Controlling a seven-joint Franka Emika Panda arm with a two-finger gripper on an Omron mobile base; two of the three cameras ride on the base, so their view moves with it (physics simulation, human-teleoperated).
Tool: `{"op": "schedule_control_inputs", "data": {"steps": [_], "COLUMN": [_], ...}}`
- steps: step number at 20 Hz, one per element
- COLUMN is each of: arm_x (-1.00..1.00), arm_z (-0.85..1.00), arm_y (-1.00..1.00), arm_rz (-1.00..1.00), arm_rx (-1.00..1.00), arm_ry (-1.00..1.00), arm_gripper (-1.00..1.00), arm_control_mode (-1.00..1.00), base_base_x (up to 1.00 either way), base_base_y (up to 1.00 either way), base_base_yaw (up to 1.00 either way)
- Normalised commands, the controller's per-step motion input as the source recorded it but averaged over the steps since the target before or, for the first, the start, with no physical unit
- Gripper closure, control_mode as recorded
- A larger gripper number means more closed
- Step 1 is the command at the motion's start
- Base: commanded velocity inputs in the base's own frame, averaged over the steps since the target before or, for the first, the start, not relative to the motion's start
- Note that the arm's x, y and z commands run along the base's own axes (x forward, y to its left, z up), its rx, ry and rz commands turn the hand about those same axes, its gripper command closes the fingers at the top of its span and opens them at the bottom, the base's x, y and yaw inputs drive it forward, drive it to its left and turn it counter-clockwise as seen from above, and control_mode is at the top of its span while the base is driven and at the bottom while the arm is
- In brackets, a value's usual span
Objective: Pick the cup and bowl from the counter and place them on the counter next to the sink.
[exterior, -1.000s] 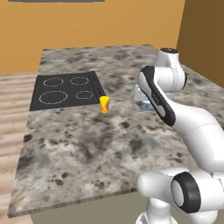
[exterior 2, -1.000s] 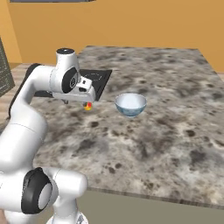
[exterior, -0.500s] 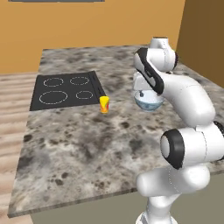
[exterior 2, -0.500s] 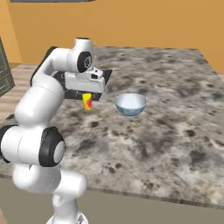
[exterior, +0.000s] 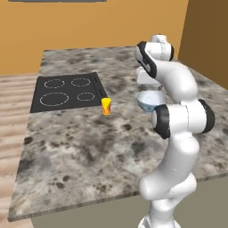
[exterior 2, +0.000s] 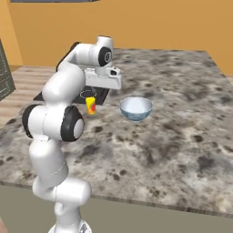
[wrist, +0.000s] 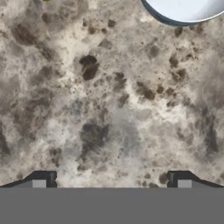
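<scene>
Gripper [wrist: 111,183] jaws spread, empty, being held over counter [wrist: 109,109]. Bowl [wrist: 186,11] at 1 o'clock: glossy, likely slippery; rim pinch advised.

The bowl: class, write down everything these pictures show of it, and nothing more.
The bowl is round and wide-rimmed, white inside with a glossy pale-blue outside. It stands upright and looks empty on the speckled counter, to the right of the small yellow cup in the right base view and well apart from it. Nothing touches it but the counter. In the hand view part of its rim shows at the top edge.
</scene>
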Motion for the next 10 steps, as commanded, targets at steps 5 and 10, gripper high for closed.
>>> {"op": "schedule_control_inputs", "data": {"steps": [5, 10], "arm_x": [0.59, 0.48], "arm_z": [-0.16, -0.17], "arm_y": [0.34, 0.43], "arm_rz": [0.01, 0.06], "arm_rx": [0.00, 0.00], "arm_ry": [0.00, 0.00], "arm_gripper": [-1.00, -1.00], "arm_control_mode": [-1.00, -1.00], "base_base_x": [0.00, 0.00], "base_base_y": [0.00, 0.00], "base_base_yaw": [0.00, 0.00]}}
